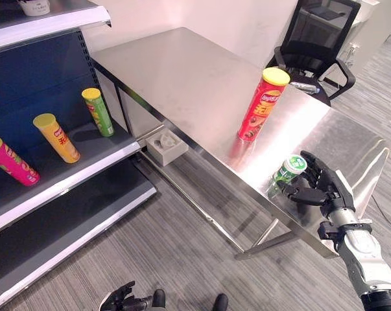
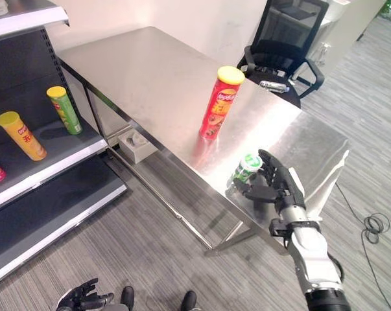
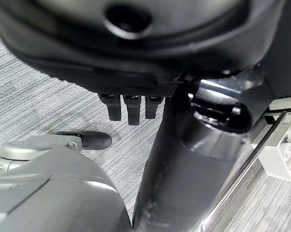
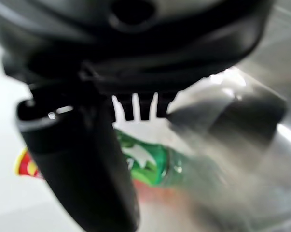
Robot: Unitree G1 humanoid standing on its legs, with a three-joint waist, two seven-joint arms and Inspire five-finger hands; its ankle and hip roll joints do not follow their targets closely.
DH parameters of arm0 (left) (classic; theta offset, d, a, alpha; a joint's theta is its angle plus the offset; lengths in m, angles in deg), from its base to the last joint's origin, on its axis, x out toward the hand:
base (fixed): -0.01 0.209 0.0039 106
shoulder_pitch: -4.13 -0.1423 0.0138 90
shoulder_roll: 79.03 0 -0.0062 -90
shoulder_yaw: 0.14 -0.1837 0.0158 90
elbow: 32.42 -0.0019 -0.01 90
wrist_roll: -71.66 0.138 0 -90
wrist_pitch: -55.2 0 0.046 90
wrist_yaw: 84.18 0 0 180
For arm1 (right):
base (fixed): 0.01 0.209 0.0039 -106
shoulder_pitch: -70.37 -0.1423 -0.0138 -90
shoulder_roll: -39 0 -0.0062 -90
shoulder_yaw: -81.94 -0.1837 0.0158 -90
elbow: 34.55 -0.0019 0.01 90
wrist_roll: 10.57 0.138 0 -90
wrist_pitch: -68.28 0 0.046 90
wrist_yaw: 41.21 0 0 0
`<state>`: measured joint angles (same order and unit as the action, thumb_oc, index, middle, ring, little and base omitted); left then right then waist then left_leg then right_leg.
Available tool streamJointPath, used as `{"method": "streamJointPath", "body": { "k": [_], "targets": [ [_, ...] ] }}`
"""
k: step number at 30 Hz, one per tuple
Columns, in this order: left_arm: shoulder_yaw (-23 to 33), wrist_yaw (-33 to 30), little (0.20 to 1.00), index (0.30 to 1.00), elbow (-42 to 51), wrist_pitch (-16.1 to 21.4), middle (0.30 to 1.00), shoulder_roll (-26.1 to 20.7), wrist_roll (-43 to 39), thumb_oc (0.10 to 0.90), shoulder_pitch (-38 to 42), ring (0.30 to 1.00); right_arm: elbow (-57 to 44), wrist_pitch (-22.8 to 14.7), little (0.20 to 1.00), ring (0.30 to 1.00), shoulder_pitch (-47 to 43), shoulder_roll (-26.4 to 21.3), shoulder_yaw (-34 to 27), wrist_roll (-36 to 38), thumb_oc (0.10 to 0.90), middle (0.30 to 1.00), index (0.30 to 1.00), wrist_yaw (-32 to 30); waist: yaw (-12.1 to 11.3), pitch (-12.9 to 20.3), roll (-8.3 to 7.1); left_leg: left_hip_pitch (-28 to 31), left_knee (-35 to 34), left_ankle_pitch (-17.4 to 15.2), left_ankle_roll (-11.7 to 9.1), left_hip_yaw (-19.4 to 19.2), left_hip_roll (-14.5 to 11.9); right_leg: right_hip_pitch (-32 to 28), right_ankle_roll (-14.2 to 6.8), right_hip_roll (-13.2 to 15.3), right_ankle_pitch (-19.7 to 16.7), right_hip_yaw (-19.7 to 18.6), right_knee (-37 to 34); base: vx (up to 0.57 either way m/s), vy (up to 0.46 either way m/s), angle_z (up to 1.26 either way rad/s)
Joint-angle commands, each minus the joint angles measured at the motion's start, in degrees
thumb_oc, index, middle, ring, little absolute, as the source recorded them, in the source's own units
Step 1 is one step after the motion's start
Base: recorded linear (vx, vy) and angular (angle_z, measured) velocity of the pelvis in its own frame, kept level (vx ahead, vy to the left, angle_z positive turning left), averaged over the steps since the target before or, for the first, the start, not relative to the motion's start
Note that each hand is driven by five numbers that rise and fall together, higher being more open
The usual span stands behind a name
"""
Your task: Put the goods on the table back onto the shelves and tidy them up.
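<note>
Nearest the camera, the left robot hand hangs low over the floor, fingers spread, holding nothing, idle. On the near right corner of the worktop, the right robot hand stands just beside a green can. Its fingers are spread around the can's far side and its thumb reaches toward the near side, not yet closed on it.

Judgement: the step in hand is grasping this can. It should be taken around mid-body, the fingers closing evenly, since it sits close to the worktop edge and a sideways nudge could tip it off.

The can is upright, green with a white top. Further in, a tall red tube with a yellow lid stands upright, well apart. Beyond, on the left, the shelves hold three upright tubes: pink, orange, green.
</note>
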<state>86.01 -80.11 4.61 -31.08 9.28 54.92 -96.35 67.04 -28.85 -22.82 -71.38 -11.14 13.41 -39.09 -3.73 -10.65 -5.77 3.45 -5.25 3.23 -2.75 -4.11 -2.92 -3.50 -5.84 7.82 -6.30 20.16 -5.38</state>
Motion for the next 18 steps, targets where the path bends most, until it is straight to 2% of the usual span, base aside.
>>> {"method": "streamJointPath", "body": {
  "k": [1, 10, 11, 12, 18],
  "targets": [
    [-2.56, -0.18, 0.900, 0.900, -0.55, 2.27, 0.900, -0.88, 0.82, 0.800, 2.49, 0.900, 0.14, -3.55, 0.900, 0.900, -8.96, -3.41, -1.06, -1.73, 0.800, 0.900, 0.900, -2.25, -1.96, 1.24, 1.26, 0.08, 0.25, -3.34, -0.06, -0.40, -1.10, -3.87, -4.08, 2.12, 4.25, 2.93, 0.90, 0.00, 0.000, 0.00],
    [-2.79, -0.72, 0.900, 0.900, -1.43, 2.21, 0.900, -1.02, 1.21, 0.800, 2.81, 0.900, 2.89, -2.58, 0.900, 0.900, -12.25, -3.81, 1.58, -3.64, 0.800, 0.900, 0.900, -3.04, -2.85, 1.24, 0.93, -0.04, 0.25, -3.28, -0.02, 0.31, -1.06, -4.06, -3.90, 1.98, 4.57, 3.25, 1.00, 0.00, 0.000, 0.00],
    [-2.82, -0.75, 0.900, 0.900, -1.61, 2.17, 0.900, -1.06, 1.17, 0.800, 2.89, 0.900, 3.46, -2.37, 0.735, 0.735, -12.71, -4.08, 2.03, -4.11, 0.690, 0.735, 0.735, -3.16, -2.93, 1.21, 0.84, -0.07, 0.25, -3.27, -0.02, 0.36, -1.02, -4.07, -3.90, 1.94, 4.56, 3.29, 0.98, 0.01, 0.002, 0.04],
    [-2.85, -0.79, 0.900, 0.900, -1.62, 2.17, 0.900, -1.09, 1.17, 0.800, 2.88, 0.900, 3.76, -2.07, 0.300, 0.300, -12.94, -4.07, 2.26, -4.58, 0.400, 0.300, 0.300, -3.26, -2.98, 1.20, 0.78, -0.12, 0.25, -3.24, -0.03, 0.43, -1.02, -4.05, -3.89, 1.91, 4.57, 3.30, 0.98, 0.00, 0.001, 0.05],
    [-2.45, -1.20, 0.900, 0.900, -1.19, 2.16, 0.900, -1.27, 0.81, 0.800, 2.83, 0.900, 3.63, -1.62, 0.300, 0.300, -13.02, -4.65, 1.98, -5.27, 0.400, 0.300, 0.300, -3.81, -3.09, 1.01, 0.55, -0.20, 0.25, -3.19, -0.03, 0.68, -0.97, -4.10, -3.79, 1.87, 4.63, 3.33, 0.93, 0.00, 0.001, 0.08]
  ]
}}
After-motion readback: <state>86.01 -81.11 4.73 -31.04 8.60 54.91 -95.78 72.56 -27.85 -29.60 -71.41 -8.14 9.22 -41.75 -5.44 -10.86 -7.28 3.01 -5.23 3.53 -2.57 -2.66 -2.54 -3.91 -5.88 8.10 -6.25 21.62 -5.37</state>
